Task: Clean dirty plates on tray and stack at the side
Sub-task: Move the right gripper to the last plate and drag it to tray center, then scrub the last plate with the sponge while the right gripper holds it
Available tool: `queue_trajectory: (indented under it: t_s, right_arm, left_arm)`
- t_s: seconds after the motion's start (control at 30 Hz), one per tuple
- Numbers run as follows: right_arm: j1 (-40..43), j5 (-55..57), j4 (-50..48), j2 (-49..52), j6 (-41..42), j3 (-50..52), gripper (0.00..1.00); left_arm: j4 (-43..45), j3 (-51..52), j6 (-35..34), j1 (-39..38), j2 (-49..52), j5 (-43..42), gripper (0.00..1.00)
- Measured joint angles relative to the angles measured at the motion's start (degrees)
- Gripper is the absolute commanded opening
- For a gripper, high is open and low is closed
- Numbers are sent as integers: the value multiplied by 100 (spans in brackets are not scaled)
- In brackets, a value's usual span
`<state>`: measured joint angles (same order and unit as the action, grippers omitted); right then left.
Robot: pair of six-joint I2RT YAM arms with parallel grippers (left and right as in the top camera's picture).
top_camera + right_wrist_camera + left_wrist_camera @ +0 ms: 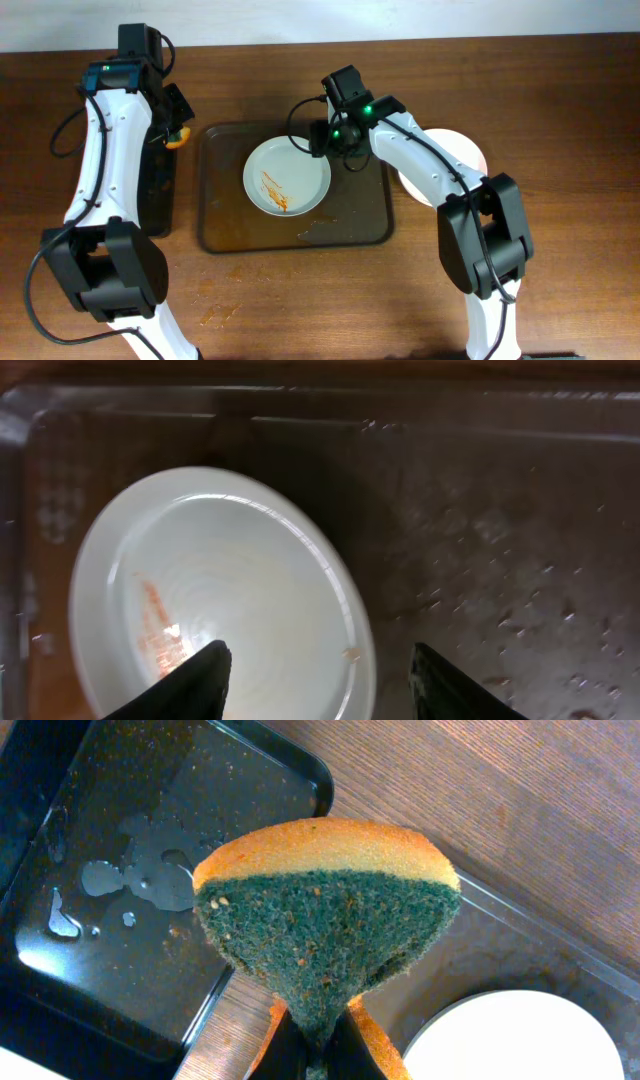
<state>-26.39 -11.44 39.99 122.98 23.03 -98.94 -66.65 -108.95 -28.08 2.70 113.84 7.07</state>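
One streaked plate is left on the tray, its rim between the right gripper's spread jaws; the left gripper pinches a sponge, and the seemingly cleaned stack lies to the right of the right jaws.

Even bright light; right-wrist view blurred, faint sheen on plate.
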Motion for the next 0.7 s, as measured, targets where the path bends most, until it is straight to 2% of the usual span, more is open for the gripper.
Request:
queue_trajectory:
  t_s: [0.1, 0.2, 0.33, 0.47, 0.57, 0.63, 0.7]
  right_arm:
    - [7, -55, -140, 330, -149, 0, 57]
    - [4, -293, -142, 664, -179, 4, 45]
    - [4, -389, -57, 664, 225, 2, 4]
    - [4, -439, 96, 664, 756, 2, 4]
    - [4, -380, 562, 664, 1609, -28, 4]
    - [4, -365, 588, 664, 1860, -28, 4]
    - [4, -372, 581, 664, 1878, -28, 17]
  left_arm:
    - [0, 0, 22, -15, 0, 0, 1]
    - [0, 0, 155, -138, 0, 0, 1]
    - [4, 0, 391, -428, 0, -4, 0]
    - [7, 0, 564, -647, 0, -17, 0]
    - [7, 4, 675, -708, 0, -22, 1]
    - [68, 122, 737, -737, 0, -24, 0]
    - [323, 378, 907, -748, 0, -138, 0]
